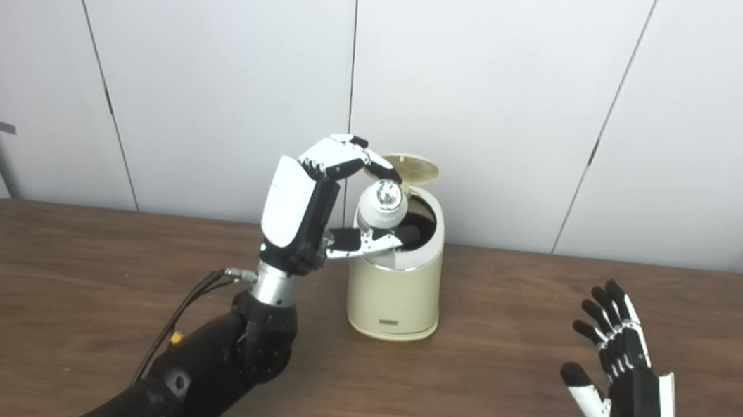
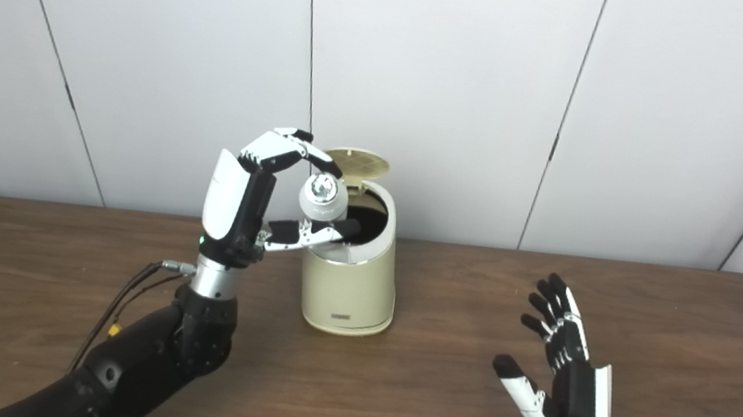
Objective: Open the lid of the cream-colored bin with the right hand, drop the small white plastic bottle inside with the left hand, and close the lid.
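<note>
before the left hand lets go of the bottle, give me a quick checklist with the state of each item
1. Lid up and off the opening: ok, it stands tilted back behind the bin.
2. Small white bottle held: ok, the left hand pinches it between fingers and thumb.
3. Bottle over the opening: not yet, it sits at the left rim, so it must move further right first.
4. Right hand clear of the bin: ok, open and off to the right above the table.
5. Bin upright and steady: ok, standing flat.
6. Room inside the bin: cannot tell, the interior is dark.
</note>
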